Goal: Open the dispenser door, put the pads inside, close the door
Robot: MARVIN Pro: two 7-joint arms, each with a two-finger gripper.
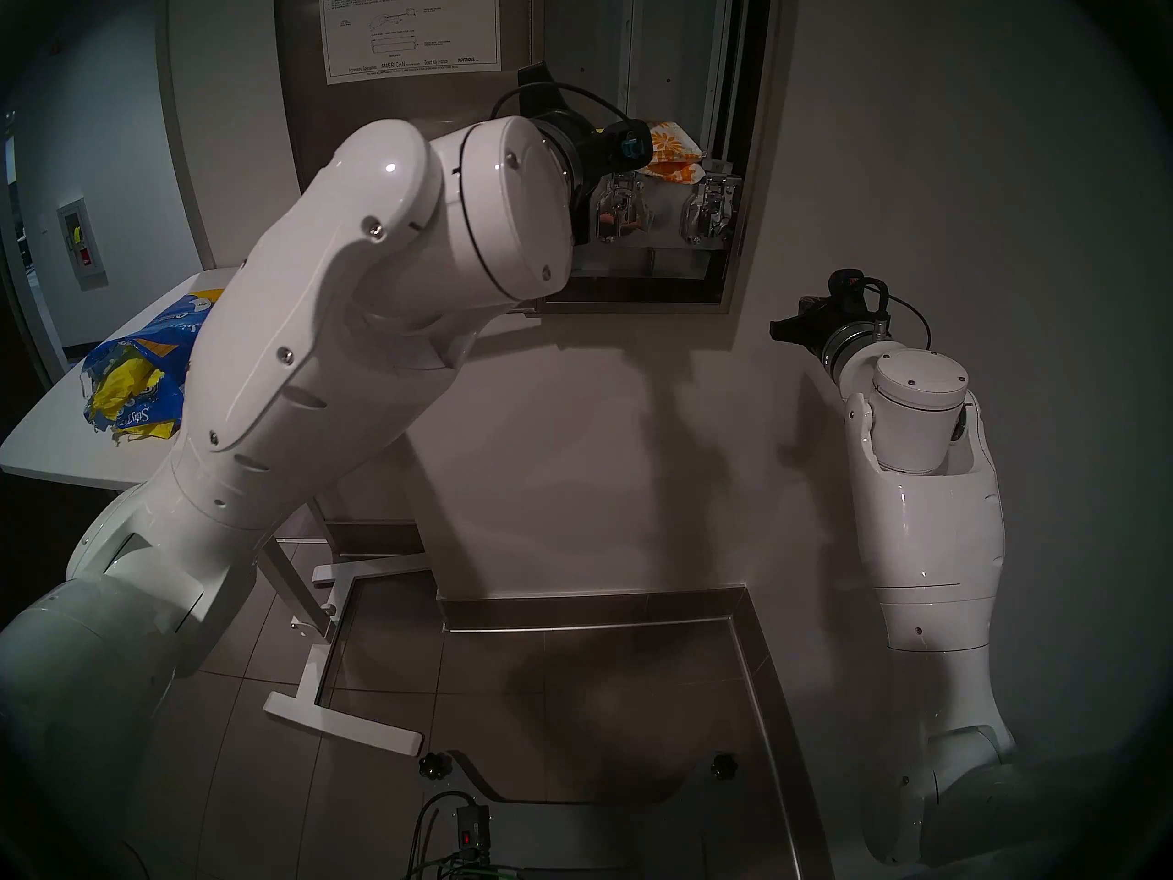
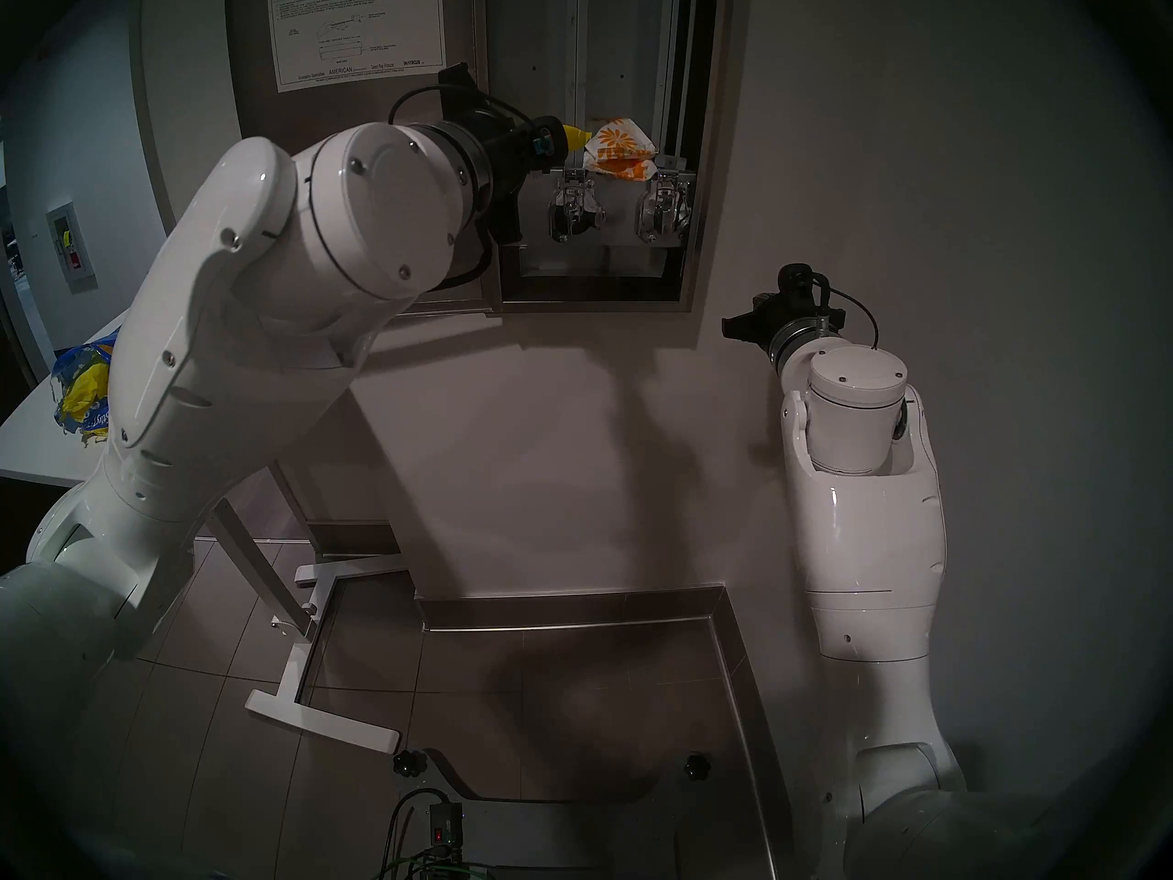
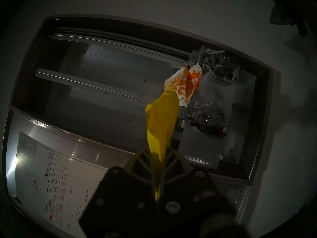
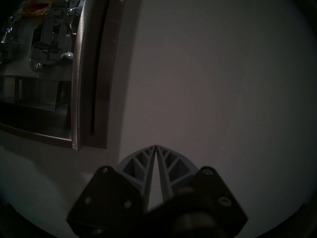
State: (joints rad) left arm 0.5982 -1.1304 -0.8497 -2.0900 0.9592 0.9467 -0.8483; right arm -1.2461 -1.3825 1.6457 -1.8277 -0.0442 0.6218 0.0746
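Note:
The dispenser door (image 1: pixel 304 117) stands swung open to the left, its back with the white instruction sheet (image 1: pixel 406 21) facing me. My left gripper (image 3: pixel 158 151) is shut on a yellow pad (image 3: pixel 161 119), held at the open cabinet's mouth. The pad's tip (image 2: pixel 574 137) points at the white, orange-flowered packets (image 2: pixel 619 148) lying inside above the two metal lever mechanisms (image 1: pixel 704 212). My right gripper (image 4: pixel 155 145) is shut with nothing in it. It hangs by the bare wall, below and to the right of the cabinet (image 1: pixel 777 329).
A torn blue printed bag (image 1: pixel 139 377) with more yellow pads (image 1: pixel 120 383) showing lies on the white table (image 1: pixel 51 440) at the left, partly behind my left arm. The cabinet's steel frame (image 4: pixel 80 78) juts from the wall. A steel-edged floor frame (image 1: pixel 755 656) lies below.

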